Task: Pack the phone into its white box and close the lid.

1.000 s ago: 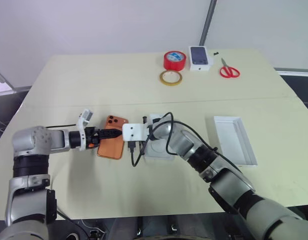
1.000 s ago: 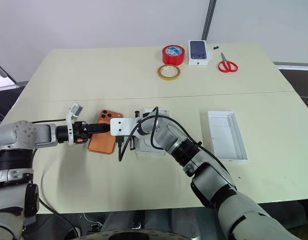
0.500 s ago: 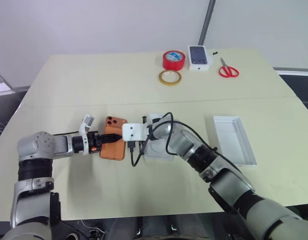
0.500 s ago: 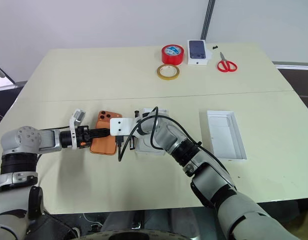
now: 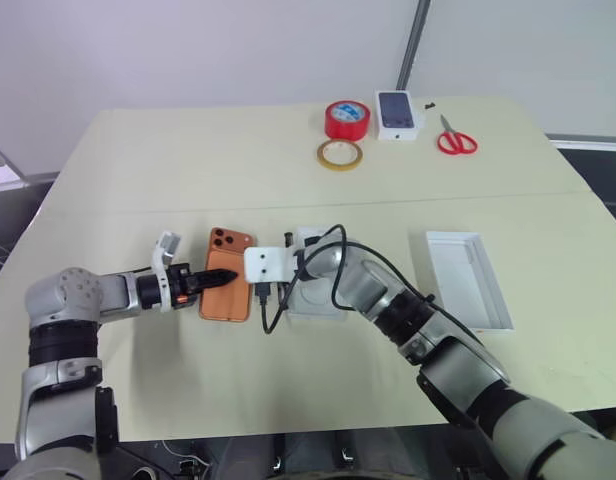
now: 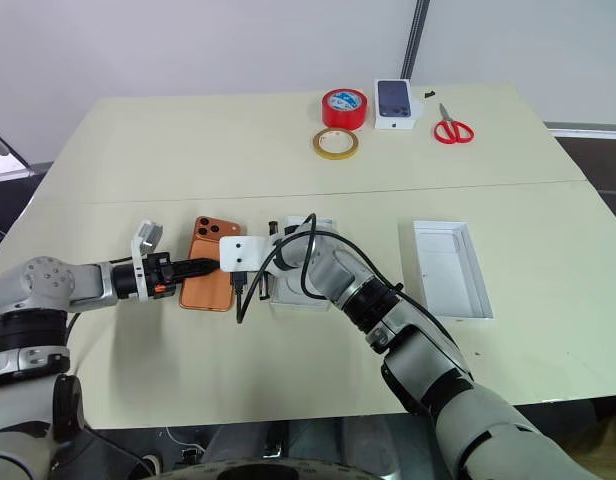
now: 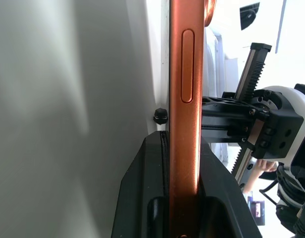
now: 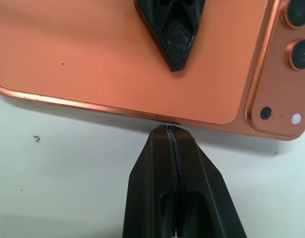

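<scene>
One orange phone point(image 5: 225, 288), three-lens bump far, pinched by the left gripper point(image 5: 231, 279); right gripper point(image 8: 171, 130) pressed together at its edge.

No text, label, brand or number is showing legibly on anything in these views.

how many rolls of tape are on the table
2. A red tape roll stands at the table's far side, left of the small printed box; a flat tan tape ring lies just in front of it.
</scene>
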Robot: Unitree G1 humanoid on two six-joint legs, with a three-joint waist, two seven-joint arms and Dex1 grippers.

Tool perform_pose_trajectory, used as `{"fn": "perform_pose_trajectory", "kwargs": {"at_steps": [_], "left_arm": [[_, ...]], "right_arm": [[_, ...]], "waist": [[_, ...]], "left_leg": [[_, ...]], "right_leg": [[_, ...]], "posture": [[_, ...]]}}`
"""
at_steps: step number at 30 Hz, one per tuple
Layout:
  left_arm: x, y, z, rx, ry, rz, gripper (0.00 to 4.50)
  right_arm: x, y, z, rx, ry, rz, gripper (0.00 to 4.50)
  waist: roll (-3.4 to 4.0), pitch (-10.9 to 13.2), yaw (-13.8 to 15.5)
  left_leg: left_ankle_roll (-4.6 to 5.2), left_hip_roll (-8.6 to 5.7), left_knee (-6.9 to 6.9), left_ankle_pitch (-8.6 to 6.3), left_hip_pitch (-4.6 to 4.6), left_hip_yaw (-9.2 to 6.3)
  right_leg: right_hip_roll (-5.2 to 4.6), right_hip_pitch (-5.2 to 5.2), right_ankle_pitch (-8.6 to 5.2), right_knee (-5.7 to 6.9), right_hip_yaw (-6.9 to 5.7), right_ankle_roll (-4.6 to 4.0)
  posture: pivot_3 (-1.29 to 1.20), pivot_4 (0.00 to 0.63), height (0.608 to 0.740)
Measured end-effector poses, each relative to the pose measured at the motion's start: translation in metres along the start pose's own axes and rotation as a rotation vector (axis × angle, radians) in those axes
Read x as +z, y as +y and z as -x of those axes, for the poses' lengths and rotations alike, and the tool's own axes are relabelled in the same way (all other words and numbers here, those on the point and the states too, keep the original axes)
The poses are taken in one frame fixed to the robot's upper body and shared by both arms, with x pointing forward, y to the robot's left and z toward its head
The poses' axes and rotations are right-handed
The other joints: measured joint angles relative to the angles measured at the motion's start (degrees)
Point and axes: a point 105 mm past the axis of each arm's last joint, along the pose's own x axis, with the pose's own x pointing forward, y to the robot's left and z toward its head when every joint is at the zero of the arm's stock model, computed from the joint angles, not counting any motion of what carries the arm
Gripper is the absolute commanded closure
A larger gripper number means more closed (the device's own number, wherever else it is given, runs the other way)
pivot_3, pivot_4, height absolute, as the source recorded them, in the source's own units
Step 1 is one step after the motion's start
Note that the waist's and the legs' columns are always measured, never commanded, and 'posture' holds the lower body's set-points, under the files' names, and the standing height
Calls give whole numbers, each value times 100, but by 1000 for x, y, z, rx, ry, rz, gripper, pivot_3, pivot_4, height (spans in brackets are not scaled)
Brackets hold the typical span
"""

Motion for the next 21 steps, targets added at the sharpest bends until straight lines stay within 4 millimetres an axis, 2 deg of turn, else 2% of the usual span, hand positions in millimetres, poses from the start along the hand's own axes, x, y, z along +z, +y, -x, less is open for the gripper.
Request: {"fn": "perform_pose_trajectory", "kwargs": {"at_steps": [9, 12, 14, 17, 21], "left_arm": [[1, 1, 6, 11, -11, 15, 4476], [4, -2, 7, -17, -39, 31, 4476], [5, -3, 6, -35, -59, 44, 4476], [8, -8, 5, -87, -100, 66, 4500], [6, -13, -3, -156, -133, 115, 4500]], "right_arm": [[2, -2, 1, -12, -20, -8, 4500], [8, -12, 9, -50, -105, -92, 4500], [11, -20, 18, -72, -170, -166, 4500], [15, -26, 34, -69, -280, -277, 3598], [7, -7, 61, -7, -377, -355, 1637]], "waist": [[-1, 3, 1], [-3, 4, 2], [-4, 4, 5], [-6, 5, 9], [-7, 6, 50]], "left_leg": [[-1, 0, -1, 0, -16, 0], [-22, 0, 12, 14, -84, 0], [-46, 0, 11, 28, -96, 0], [-41, 0, 9, 25, -97, 0], [-26, -1, 11, 16, -104, 0]], "right_leg": [[-1, -14, 0, -2, 0, 0], [-1, -82, 1, 8, 0, 1], [0, -93, 1, 8, -1, 1], [0, -93, 1, 5, -1, 1], [-2, -91, 2, -3, -1, 2]], "posture": [[0, 150, 740], [0, 150, 740], [0, 150, 740], [0, 150, 740], [0, 150, 740]]}}
